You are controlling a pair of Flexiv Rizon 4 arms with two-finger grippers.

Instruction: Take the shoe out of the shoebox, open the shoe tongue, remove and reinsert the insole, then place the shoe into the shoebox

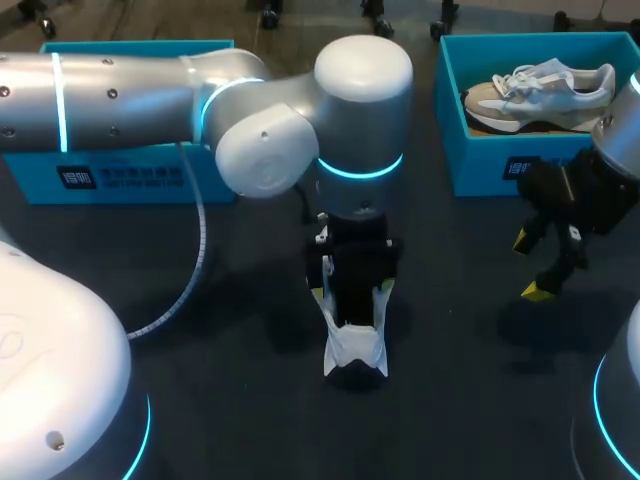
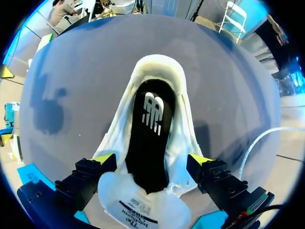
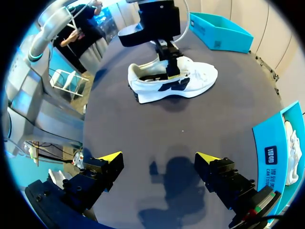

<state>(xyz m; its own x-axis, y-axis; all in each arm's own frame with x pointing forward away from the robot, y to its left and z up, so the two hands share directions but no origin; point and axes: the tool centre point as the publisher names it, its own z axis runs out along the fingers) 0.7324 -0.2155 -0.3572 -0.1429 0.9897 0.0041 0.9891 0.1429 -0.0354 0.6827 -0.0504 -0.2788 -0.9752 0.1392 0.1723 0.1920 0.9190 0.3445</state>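
A white shoe with dark side marks lies mid-table, its heel end toward the table's front edge. In the left wrist view its black insole lies inside the shoe, and the white tongue is folded back between the fingers. My left gripper hangs over the shoe, open, one yellow tip on each side of the shoe's opening. My right gripper hovers open and empty at the right, well apart from the shoe. The blue shoebox stands at the back right.
A second beige-and-white shoe lies inside the shoebox. Another blue box sits at the back left, partly behind my left arm. A white cable trails over the table left of the shoe.
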